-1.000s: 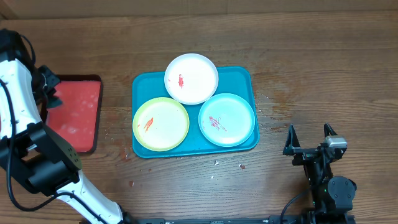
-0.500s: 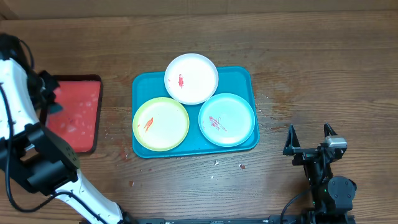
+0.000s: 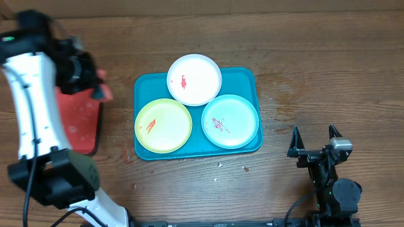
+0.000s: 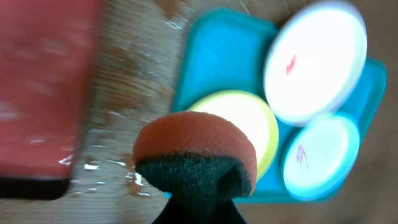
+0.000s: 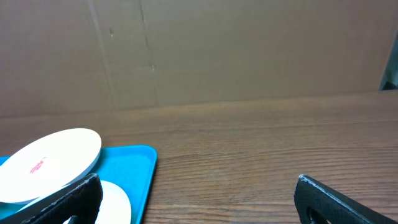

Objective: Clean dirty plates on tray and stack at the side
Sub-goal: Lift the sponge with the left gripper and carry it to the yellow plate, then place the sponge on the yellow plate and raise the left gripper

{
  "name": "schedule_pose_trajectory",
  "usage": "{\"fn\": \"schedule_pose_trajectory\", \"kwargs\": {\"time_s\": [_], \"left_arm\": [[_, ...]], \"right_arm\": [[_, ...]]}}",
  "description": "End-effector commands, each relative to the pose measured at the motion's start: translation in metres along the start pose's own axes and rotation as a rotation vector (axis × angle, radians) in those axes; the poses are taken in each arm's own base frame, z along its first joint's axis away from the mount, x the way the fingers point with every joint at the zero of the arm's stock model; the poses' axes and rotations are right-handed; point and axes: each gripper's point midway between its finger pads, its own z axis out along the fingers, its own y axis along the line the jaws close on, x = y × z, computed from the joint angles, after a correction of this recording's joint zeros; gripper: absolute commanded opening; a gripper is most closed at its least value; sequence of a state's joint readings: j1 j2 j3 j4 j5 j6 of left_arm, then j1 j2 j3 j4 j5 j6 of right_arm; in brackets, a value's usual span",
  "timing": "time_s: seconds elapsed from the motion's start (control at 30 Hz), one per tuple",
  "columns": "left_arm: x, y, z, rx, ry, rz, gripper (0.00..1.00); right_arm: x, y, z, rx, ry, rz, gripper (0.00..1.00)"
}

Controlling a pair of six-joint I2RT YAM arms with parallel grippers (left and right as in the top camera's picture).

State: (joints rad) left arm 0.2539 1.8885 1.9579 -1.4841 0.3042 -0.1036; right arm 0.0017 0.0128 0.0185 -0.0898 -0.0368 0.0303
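Left claw (image 3: pixel 93 79) has swung toward tray (image 3: pixel 249 79), pinching sponge (image 4: pixel 194 152); right claw (image 3: pixel 313 134) spread.

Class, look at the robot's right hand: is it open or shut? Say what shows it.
Open. On the right hand the two fingers stand wide apart, with nothing held between them.

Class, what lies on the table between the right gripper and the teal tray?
Overhead view: only bare wooden table between right gripper and teal tray, a few specks near the tray.
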Motion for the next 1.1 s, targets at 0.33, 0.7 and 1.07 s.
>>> {"fn": "schedule_pose_trajectory", "kwargs": {"time_s": [0.33, 0.7, 1.07], "left_arm": [[0.085, -0.073, 0.150, 0.051, 0.215, 0.252, 0.04], [0.107, -0.064, 0.201, -0.085, 0.160, 0.280, 0.23], [0.049, -0.091, 0.115, -0.095, 0.049, 0.253, 0.33]], "right_arm": [[0.002, 0.000, 0.000, 0.002, -0.005, 0.006, 1.00], [0.002, 0.000, 0.000, 0.002, -0.005, 0.006, 1.00], [0.001, 0.000, 0.000, 0.002, -0.005, 0.006, 1.00]]}}
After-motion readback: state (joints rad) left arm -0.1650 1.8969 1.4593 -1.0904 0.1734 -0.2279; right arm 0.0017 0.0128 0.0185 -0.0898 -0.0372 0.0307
